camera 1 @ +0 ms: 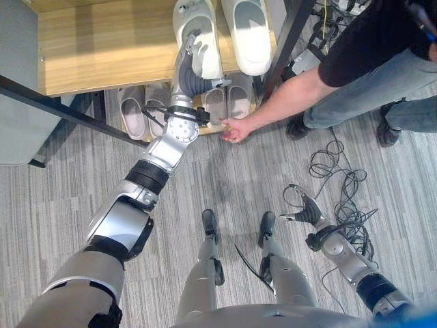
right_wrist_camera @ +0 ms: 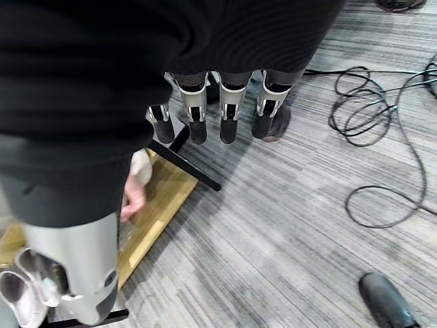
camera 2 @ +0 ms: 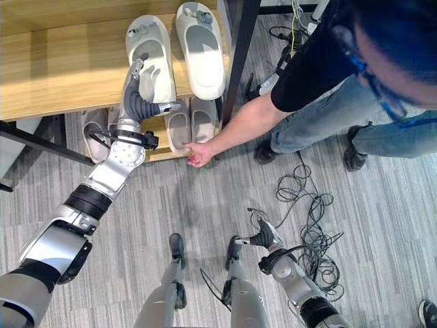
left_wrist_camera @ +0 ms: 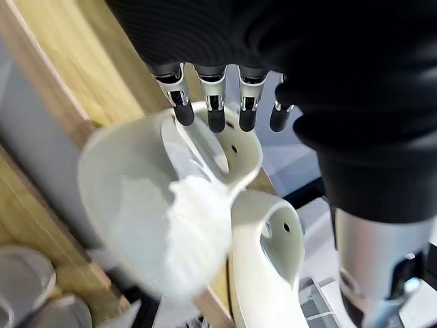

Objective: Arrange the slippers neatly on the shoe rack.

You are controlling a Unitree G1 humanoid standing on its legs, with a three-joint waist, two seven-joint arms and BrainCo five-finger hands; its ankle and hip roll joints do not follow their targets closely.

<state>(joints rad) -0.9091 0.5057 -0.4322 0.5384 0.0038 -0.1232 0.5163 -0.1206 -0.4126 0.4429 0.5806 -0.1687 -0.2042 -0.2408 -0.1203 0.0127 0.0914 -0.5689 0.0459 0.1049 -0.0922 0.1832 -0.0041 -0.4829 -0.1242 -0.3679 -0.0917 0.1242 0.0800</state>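
Grey striped carpet floor point(camera 1: 225, 184), wooden shoe rack point(camera 1: 102, 48) at the far side. Near right: right hand point(camera 1: 304, 210) hangs low over the carpet, fingers relaxed, gripping nothing, beside a tangle of black cables point(camera 1: 341, 178). Further in, a person's hand point(camera 1: 235, 130) reaches from the right to the lower shelf, touching the grey slippers point(camera 1: 229, 102) there; another grey pair point(camera 1: 140, 109) sits to their left. Far: left hand point(camera 1: 191, 55) is over the top shelf, fingers open above the left white slipper point(camera 2: 151, 58). Right white slipper point(camera 2: 201, 44) lies just beside it.
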